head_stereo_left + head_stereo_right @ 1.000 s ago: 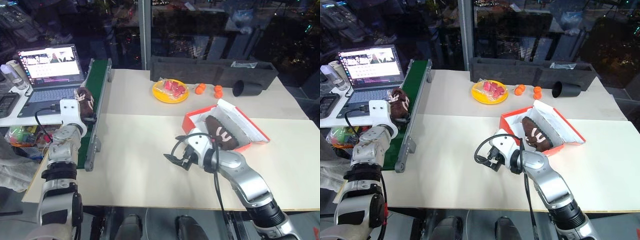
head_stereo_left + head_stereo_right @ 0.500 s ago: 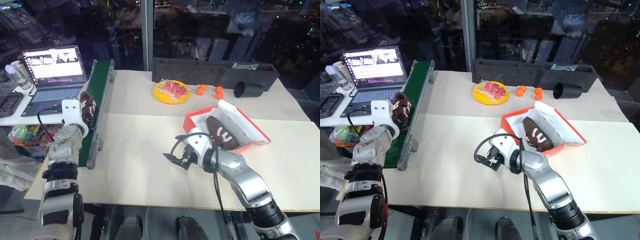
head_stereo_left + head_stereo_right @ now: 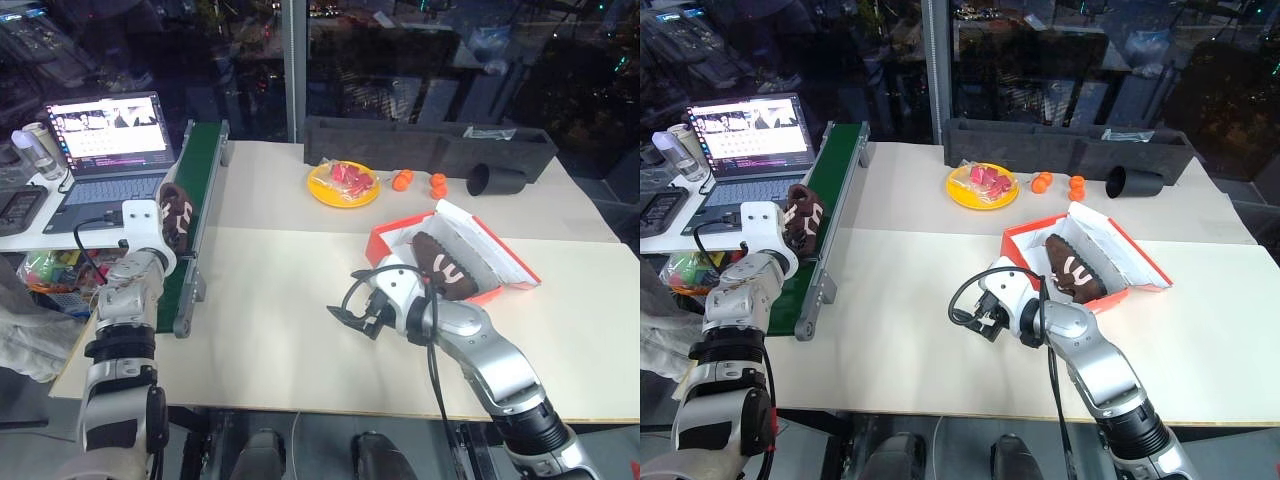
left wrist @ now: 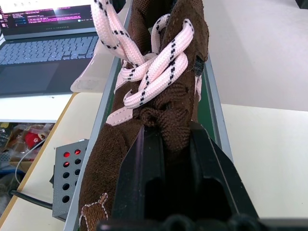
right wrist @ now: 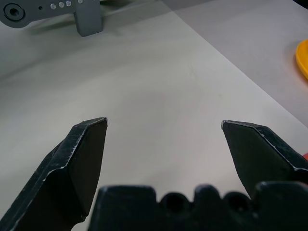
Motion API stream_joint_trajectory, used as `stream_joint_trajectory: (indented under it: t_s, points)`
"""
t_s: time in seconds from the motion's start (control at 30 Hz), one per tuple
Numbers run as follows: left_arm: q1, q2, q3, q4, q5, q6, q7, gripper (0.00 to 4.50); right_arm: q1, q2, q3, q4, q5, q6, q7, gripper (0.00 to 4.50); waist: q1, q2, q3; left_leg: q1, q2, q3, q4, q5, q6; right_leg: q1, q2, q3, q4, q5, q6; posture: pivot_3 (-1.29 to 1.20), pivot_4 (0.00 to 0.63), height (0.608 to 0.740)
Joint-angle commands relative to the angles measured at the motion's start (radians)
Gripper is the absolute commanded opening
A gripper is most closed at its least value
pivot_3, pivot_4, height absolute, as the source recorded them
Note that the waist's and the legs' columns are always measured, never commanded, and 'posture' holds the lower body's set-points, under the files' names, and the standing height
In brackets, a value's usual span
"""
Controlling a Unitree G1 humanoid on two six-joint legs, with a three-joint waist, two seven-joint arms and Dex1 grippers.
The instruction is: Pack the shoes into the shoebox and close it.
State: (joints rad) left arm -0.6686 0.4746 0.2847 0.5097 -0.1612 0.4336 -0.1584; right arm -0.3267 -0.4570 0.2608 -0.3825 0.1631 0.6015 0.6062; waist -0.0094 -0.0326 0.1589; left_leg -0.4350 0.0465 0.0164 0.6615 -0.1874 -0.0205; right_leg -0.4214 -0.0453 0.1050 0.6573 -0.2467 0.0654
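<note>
You're in a robotics lab: a small conveyor belt [image 3: 190,215] and open laptop [image 3: 100,150] flank the left end effector [image 4: 168,144] at the desk [image 3: 280,330].

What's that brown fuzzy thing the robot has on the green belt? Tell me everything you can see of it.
It is a small dark-brown shoe of fuzzy, knitted-looking fabric, with thick pale pink laces flecked black and white stripe marks on its side. It sits on the green conveyor belt beside the laptop. The left gripper is shut on it, its two black fingers pinching the fabric below the laces.
</note>
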Motion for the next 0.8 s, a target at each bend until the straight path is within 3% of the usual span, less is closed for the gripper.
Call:
stream_joint_trajectory:
  t_s: [0.03,0.2,0.3,0.47,0.53,0.8]
  points:
    - [-0.008,-0.011,0.01,-0.015,-0.015,-0.016,-0.001,0.11,-0.012,0.01,-0.032,-0.029,0.012,0.01,-0.013,4.5,0.0,0.0,0.0,0.0,0.0,0.0,0.0,0.0,0.0,0.0,0.0,0.0,0.0,0.0,0.0,0.0,0.15,0.714]
    - [-0.01,-0.056,0.049,-0.101,-0.063,-0.09,-0.012,0.11,-0.063,0.079,-0.13,0.015,0.066,0.149,-0.093,4.5,0.0,0.0,0.0,0.0,0.0,0.0,0.0,0.0,0.0,0.0,0.0,0.0,0.0,0.0,0.0,0.0,0.15,0.714]
    - [-0.005,-0.145,0.057,-0.252,-0.181,-0.077,-0.081,0.11,-0.175,0.192,-0.282,0.075,0.143,0.288,-0.21,4.5,0.0,-0.004,0.001,-0.002,0.0,-0.001,0.0,0.001,-0.001,-0.001,0.0,0.0,0.0,0.001,-0.001,0.0,0.15,0.714]
    - [0.019,-0.263,0.017,-0.449,-0.371,0.092,-0.154,0.11,-0.371,0.412,-0.559,0.169,0.299,0.503,-0.407,4.5,-0.006,-0.004,0.001,-0.006,0.001,-0.004,0.0,0.001,-0.002,-0.003,0.0,-0.004,-0.001,0.001,-0.002,0.0,0.15,0.714]
    - [0.049,-0.298,-0.053,-0.551,-0.455,0.196,-0.213,0.11,-0.452,0.498,-0.67,0.209,0.378,0.585,-0.477,4.5,-0.011,-0.004,0.001,-0.006,0.001,-0.005,-0.001,0.001,-0.002,-0.003,0.0,-0.005,-0.001,0.001,-0.002,0.0,0.15,0.714]
    - [0.104,-0.344,-0.197,-0.697,-0.543,0.326,-0.274,0.11,-0.533,0.542,-0.728,0.242,0.463,0.673,-0.564,4.5,-0.028,-0.003,0.001,-0.006,0.001,-0.007,-0.001,0.001,-0.001,-0.003,0.0,-0.008,-0.002,0.0,-0.002,0.0,0.15,0.714]
